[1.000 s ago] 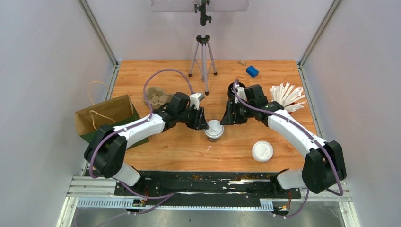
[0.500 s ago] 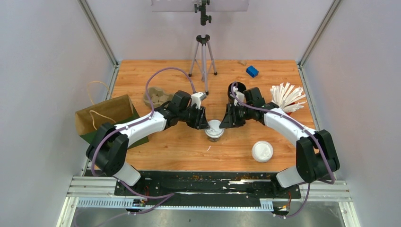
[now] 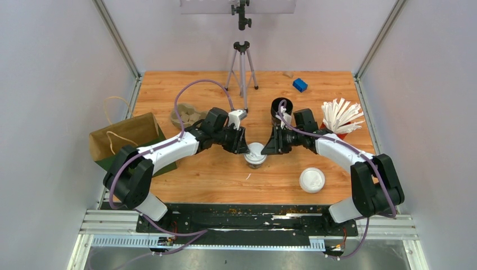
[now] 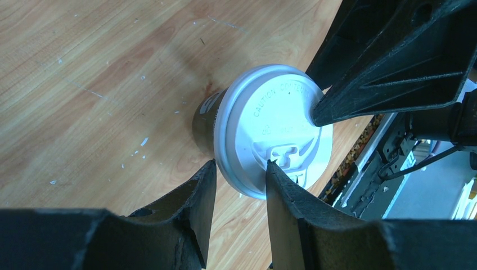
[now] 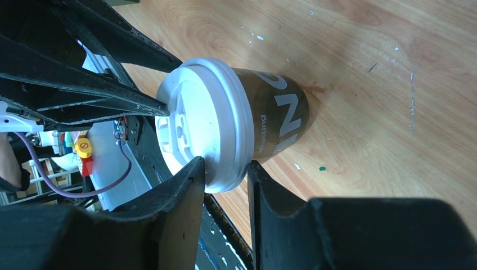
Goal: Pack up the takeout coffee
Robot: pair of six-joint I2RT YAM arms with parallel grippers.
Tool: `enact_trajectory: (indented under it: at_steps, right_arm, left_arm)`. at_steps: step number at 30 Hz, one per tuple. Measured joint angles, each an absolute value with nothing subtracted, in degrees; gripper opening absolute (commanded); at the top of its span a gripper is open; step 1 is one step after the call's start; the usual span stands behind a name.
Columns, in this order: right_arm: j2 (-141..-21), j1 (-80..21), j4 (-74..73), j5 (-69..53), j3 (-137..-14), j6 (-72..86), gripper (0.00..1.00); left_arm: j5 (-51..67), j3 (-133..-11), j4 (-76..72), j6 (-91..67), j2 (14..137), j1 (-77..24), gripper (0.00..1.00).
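Note:
One takeout coffee [image 3: 255,154] stands upright mid-table, a dark brown cup [image 5: 278,121] under a white lid [image 4: 275,132]. My left gripper [image 3: 246,149] reaches it from the left. In the left wrist view its fingers [image 4: 241,164] straddle the lid's rim, one tip under the edge by the cup wall and the other on the lid's top. My right gripper [image 3: 264,149] comes in from the right. In the right wrist view it [image 5: 225,166] pinches the opposite rim, both fingertips touching the lid.
A brown paper bag [image 3: 126,138] lies at the left edge, with a cardboard cup carrier [image 3: 185,115] behind the left arm. A black stack of cups [image 3: 279,107], white stirrers [image 3: 340,115], a blue block [image 3: 300,85], a tripod [image 3: 242,64] and a loose white lid [image 3: 312,180] are also on the table.
My right gripper has moved down a little at the cup and its jaws have narrowed onto the lid's rim. The left gripper and the cup stay put.

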State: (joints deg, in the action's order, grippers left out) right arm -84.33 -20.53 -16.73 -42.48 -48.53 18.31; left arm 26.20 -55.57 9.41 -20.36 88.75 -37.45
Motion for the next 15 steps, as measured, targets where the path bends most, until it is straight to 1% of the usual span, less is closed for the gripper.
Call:
enact_trajectory:
  at_steps: [15]
  right_arm:
    - [-84.34,-18.65,-5.43,-47.37,-42.02,20.34,0.31]
  left_arm:
    - [26.09,-55.51,9.02,-20.27,89.10,-37.54,0.45]
